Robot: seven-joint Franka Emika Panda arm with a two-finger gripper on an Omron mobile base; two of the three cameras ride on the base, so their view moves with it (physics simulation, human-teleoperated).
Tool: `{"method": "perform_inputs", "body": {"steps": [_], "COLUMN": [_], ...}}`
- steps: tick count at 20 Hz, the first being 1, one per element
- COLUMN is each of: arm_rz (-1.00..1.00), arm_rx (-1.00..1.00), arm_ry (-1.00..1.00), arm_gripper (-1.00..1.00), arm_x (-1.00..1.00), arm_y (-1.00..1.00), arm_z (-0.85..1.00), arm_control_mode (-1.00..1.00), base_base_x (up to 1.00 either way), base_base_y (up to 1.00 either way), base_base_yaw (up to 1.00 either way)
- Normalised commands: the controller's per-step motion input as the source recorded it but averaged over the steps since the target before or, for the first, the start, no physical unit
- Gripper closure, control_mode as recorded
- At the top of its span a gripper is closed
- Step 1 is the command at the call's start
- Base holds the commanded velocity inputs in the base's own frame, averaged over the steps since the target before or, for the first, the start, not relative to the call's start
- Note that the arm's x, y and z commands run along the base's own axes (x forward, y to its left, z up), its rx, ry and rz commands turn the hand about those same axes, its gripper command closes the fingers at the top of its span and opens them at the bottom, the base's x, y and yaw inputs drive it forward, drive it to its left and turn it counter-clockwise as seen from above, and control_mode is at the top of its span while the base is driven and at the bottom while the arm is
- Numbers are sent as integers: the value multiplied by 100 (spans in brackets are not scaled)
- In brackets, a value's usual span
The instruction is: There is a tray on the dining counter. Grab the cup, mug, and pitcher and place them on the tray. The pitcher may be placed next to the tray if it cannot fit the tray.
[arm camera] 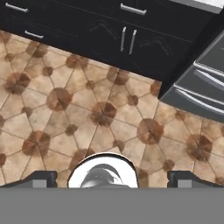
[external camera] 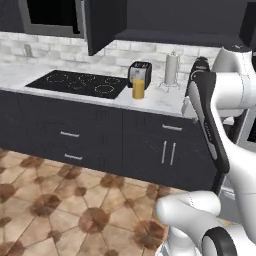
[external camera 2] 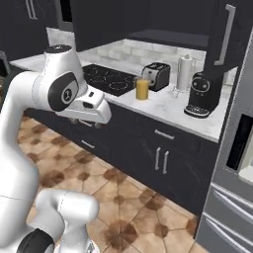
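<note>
Nearest, jaws spread wide and holding nothing, fingertips (arm camera: 43,178) at either side of the hand view, above brown patterned floor tiles (arm camera: 87,118). Beyond the tiles, dark cabinets (external camera: 150,145) with silver handles under a pale marble counter (external camera: 160,102), a steel appliance front (external camera 2: 232,197) at the right end. On the counter, the amber pitcher (external camera: 138,88) upright near the front edge, just in front of a toaster (external camera: 140,71); black cooktop (external camera: 77,82) to its left, white paper-towel roll (external camera: 171,70) and black coffee machine (external camera 2: 201,94) to its right.
</note>
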Motion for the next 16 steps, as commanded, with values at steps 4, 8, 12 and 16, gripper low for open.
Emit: {"method": "perform_inputs", "body": {"steps": [4, 8, 12, 16], "arm_rz": [0, 0, 0, 0], "arm_rx": [0, 0, 0, 0], "arm_ry": [0, 0, 0, 0], "arm_gripper": [-100, -100, -100, -100], "arm_x": [0, 0, 0, 0], "arm_y": [0, 0, 0, 0], "arm_z": [0, 0, 0, 0], "arm_control_mode": [100, 100, 100, 100], "base_base_x": [35, 40, 36, 42], "base_base_y": [100, 98, 73, 40], "base_base_yaw": [-45, -44, -41, -35]}}
